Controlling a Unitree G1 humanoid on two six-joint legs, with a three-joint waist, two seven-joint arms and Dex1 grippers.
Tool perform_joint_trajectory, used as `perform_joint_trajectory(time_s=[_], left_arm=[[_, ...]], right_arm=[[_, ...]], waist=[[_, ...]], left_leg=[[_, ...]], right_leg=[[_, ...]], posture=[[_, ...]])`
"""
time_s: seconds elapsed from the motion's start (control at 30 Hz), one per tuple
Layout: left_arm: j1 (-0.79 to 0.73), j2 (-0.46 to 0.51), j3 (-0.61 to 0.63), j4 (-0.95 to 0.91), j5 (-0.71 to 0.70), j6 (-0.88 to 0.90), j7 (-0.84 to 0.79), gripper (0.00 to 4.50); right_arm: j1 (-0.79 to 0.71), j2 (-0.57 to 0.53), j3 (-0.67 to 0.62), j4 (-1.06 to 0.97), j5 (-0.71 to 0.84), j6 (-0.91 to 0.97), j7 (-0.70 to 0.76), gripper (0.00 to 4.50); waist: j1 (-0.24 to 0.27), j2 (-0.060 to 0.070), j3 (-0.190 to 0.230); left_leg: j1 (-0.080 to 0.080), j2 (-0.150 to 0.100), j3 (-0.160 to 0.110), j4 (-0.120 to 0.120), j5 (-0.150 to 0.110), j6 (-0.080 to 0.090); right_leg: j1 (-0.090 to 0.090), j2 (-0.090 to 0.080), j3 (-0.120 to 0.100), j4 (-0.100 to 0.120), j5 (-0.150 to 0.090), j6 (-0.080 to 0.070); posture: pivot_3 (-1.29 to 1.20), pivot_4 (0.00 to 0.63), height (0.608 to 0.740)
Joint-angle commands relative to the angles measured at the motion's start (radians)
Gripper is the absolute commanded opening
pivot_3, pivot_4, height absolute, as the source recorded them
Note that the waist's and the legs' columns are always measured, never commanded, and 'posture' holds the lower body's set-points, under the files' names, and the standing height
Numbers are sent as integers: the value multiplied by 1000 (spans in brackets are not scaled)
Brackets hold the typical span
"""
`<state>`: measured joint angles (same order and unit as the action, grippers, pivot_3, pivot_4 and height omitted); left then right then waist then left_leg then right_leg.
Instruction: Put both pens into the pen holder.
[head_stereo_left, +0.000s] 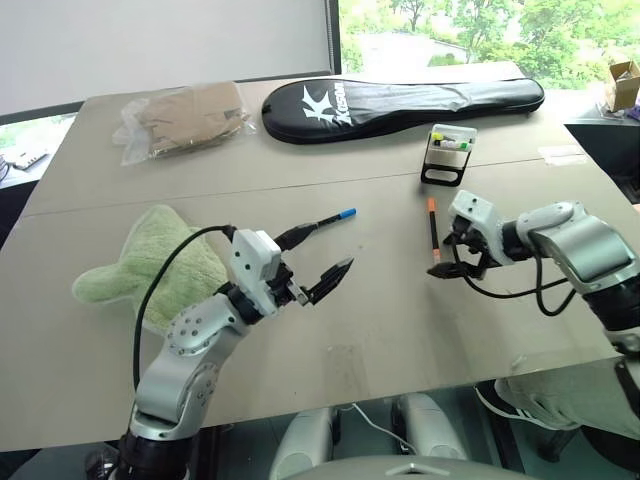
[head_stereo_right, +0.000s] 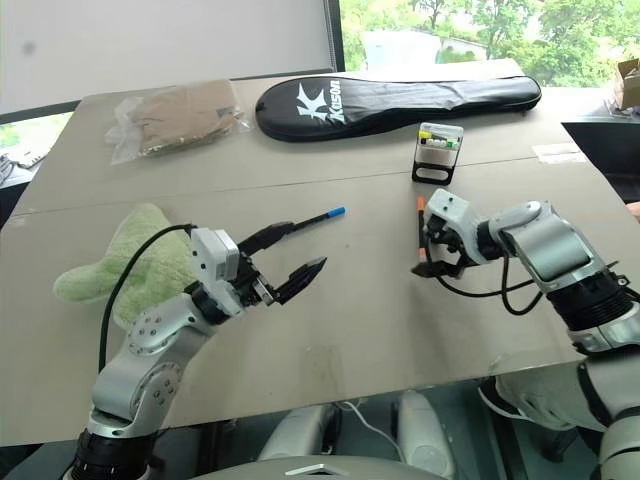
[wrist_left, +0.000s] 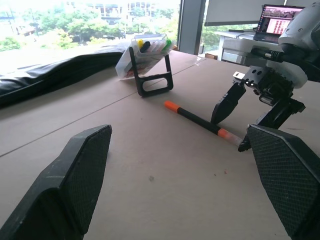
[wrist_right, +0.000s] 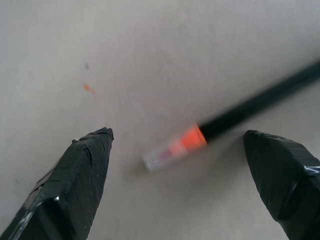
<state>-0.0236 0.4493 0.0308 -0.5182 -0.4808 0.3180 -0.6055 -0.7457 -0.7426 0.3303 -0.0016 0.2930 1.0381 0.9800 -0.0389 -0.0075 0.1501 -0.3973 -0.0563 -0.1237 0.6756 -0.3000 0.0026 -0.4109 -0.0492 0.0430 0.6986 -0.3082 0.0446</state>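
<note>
Right hand over orange-ended pen, neither pen in holder yet.
Right hand (head_stereo_left: 452, 262) spread and empty, fingers straddling the near end of the orange-ended pen (head_stereo_left: 432, 228), whose long axis runs toward the pen holder (head_stereo_left: 447, 155). Left hand (head_stereo_left: 325, 262) released, empty; blue-capped pen (head_stereo_left: 325, 220) lies just beyond it, farther from the pen holder. Bare tan counter (head_stereo_left: 400, 330), windowed room.

Grey counter (head_stereo_left: 330, 330). Lying on it: black racket bag (head_stereo_left: 400, 100) top centre; plastic-wrapped bundle (head_stereo_left: 185, 118) upper left; green towel (head_stereo_left: 140, 265) left; blue-capped pen (head_stereo_left: 325, 222) centre; orange-ended pen (head_stereo_left: 433, 235) right of centre; pen holder (head_stereo_left: 447, 155) upper right.
</note>
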Motion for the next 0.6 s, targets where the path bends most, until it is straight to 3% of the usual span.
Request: perform_joint_trajectory(time_s=[0.03,0.23,0.5,0.57,0.6], left_arm=[[1,7,23,-34,-20,7,6,4500],[-1,15,18,-77,-39,43,17,4500],[-31,42,24,-109,-60,96,21,4500],[-26,48,30,-108,-65,99,14,4500],[-22,51,30,-106,-66,97,10,4500]], right_arm=[[-4,10,-88,-102,42,137,-63,4455],[128,72,-173,-308,69,301,-219,4455],[250,163,-257,-377,28,351,-424,4455],[276,196,-282,-392,22,353,-470,3920],[288,208,-284,-398,19,350,-489,3439]], waist=[[2,0,0],[6,0,0],[2,-2,-3],[4,-3,-4],[5,-3,-4]], left_leg=[[0,0,0,0,0,0],[-1,0,-3,0,0,0],[0,-1,-2,0,0,0],[1,-1,-3,0,0,0],[1,-2,-3,0,0,0]], right_leg=[[0,0,0,-1,0,0],[0,-1,-2,-1,0,0],[1,-1,-2,0,0,0],[2,-1,-2,0,0,0],[3,-1,-2,0,0,0]], posture=[[0,150,740],[0,150,740],[0,150,740],[0,150,740],[0,150,740]])
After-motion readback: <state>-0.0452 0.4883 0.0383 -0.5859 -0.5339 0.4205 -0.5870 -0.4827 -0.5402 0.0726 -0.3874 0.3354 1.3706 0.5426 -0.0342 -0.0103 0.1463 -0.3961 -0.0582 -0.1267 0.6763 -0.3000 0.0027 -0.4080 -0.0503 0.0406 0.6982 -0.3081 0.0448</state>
